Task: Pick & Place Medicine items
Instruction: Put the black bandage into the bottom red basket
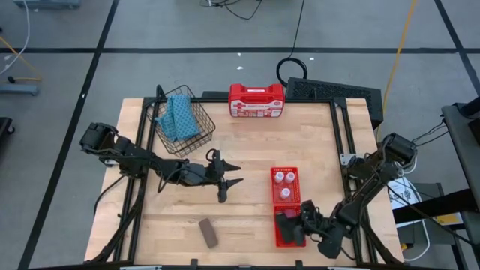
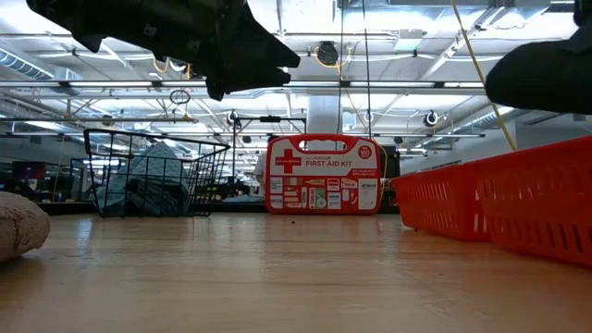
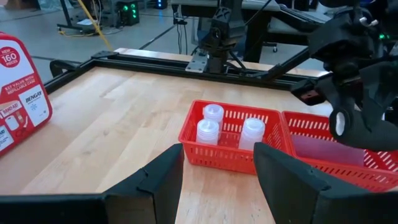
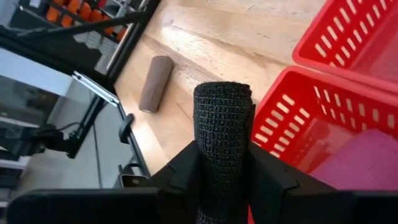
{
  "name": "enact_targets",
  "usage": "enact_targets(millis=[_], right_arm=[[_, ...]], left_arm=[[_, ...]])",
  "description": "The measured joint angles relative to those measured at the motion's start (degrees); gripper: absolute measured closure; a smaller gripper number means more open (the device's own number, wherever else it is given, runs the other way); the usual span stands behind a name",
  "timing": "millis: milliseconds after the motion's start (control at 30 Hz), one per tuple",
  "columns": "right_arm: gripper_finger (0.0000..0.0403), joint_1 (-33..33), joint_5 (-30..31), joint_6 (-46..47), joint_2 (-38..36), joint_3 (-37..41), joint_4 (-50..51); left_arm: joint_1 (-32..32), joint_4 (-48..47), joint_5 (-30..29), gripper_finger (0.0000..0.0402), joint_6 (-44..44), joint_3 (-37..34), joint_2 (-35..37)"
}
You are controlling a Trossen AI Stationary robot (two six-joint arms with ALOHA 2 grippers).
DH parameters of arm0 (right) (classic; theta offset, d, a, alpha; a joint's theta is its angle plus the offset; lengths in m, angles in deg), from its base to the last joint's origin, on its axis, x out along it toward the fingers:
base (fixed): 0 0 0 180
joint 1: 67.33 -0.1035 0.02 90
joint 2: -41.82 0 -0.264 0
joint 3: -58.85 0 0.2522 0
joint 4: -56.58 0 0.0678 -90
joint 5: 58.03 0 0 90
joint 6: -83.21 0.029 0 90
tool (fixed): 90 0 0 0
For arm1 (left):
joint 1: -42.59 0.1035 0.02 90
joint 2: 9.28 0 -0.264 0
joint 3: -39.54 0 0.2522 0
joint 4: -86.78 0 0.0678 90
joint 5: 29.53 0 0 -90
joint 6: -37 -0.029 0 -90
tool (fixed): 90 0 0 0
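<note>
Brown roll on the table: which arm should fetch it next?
Left, likely. The left gripper hangs open and empty mid-table, on the brown roll's side. The right gripper is shut on the black roll above the red basket.

Red first aid case (image 1: 256, 100) beside wire basket (image 1: 196, 129) holding blue cloth (image 1: 179, 117).

There are three white bottles (image 3: 208, 131) (image 3: 213, 113) (image 3: 252, 133), two red baskets (image 1: 285, 201) (image 1: 289, 238) and one wire basket (image 1: 196, 129). There is one brown roll (image 1: 208, 233), one black roll (image 4: 224, 134), one pink roll (image 4: 364, 158), one blue cloth (image 1: 179, 115) and one red first aid kit (image 1: 256, 100).
</note>
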Motion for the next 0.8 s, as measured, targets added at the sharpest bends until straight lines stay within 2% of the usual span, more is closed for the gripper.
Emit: enact_targets(millis=[300,600,800], right_arm=[[0.0273,1.2,-1.6,-6.7,0.0,0.0,-1.4],[0.0261,1.2,-1.6,-5.2,0.0,0.0,-1.0],[0.0228,1.2,-1.6,-5.2,0.0,0.0,-0.8]], left_arm=[[0.0,0.0,0.0,0.0197,0.1,0.0,0.0],[0.0,0.0,0.1,0.0197,0.1,0.0,0.0],[0.0,0.0,0.1,0.0197,0.0,0.0,0.0]])
